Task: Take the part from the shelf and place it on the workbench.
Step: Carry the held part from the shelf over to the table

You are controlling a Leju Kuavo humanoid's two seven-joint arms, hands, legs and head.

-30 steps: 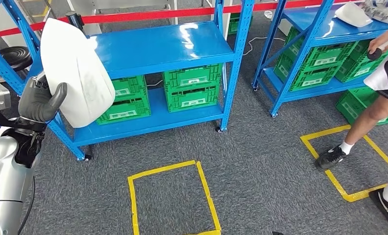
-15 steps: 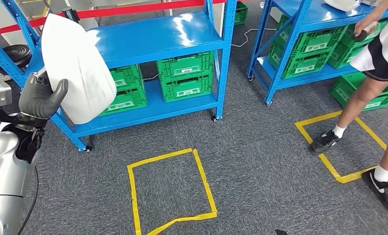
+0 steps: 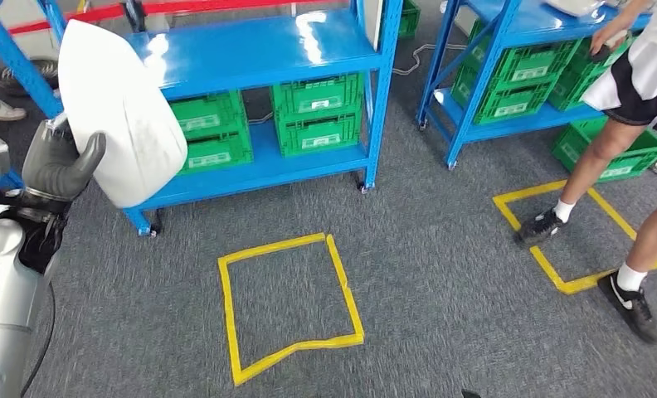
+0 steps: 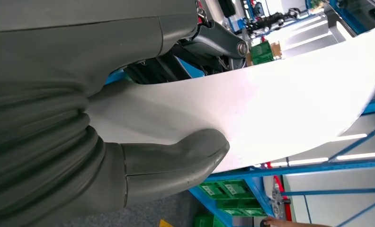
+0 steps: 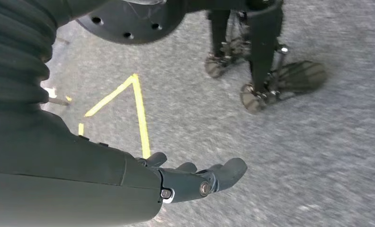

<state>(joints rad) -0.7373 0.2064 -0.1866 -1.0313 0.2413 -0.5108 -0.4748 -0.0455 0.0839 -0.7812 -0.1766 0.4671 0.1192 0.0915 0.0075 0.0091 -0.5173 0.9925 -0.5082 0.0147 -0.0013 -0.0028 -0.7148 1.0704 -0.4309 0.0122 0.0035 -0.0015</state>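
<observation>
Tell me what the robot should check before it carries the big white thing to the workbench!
1. Left hand grips the white part: ok, thumb presses its face.
2. Part is off the blue shelf: ok.
3. Right hand is free: ok, fingers loosely curled over the carpet, holding nothing.
4. Path past the person by the second rack: cannot tell.
5. Workbench in sight: not ok.
6. Floor ahead around the yellow tape square: ok.
</observation>
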